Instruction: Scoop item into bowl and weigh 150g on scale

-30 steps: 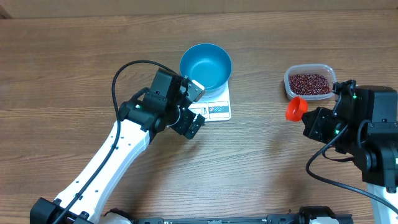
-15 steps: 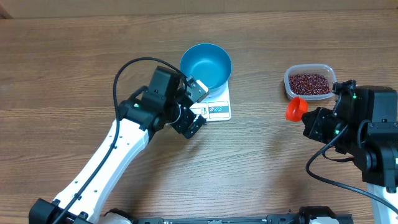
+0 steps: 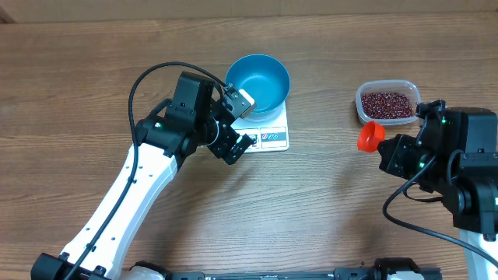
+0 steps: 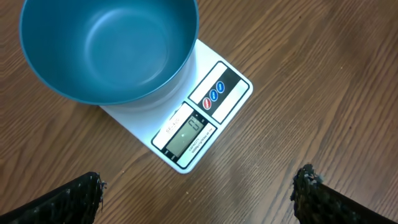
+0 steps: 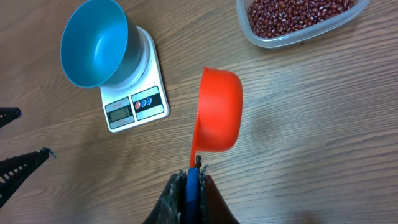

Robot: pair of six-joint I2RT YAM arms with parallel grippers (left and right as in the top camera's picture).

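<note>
The empty blue bowl (image 3: 258, 82) sits on the white scale (image 3: 268, 138), whose display and buttons face the table's front. My left gripper (image 3: 242, 123) hovers open just left of the scale's display end, nothing between its fingers; from its wrist the bowl (image 4: 109, 50) and scale (image 4: 205, 118) lie ahead of the wide-spread gripper (image 4: 198, 185). Red-brown beans (image 3: 385, 103) fill a clear tub at the right. My right gripper (image 5: 194, 177) is shut on the blue handle of an empty orange scoop (image 5: 219, 109), which hangs over bare table between the tub and the scale.
The clear tub (image 5: 258, 38) stands at the back right, close to the right arm's body (image 3: 459, 167). The left arm's black cable (image 3: 144, 85) loops above its forearm. Bare wood lies between the scale and the scoop (image 3: 370, 136).
My left gripper has risen a little, still open. The right arm and scoop have not moved.
</note>
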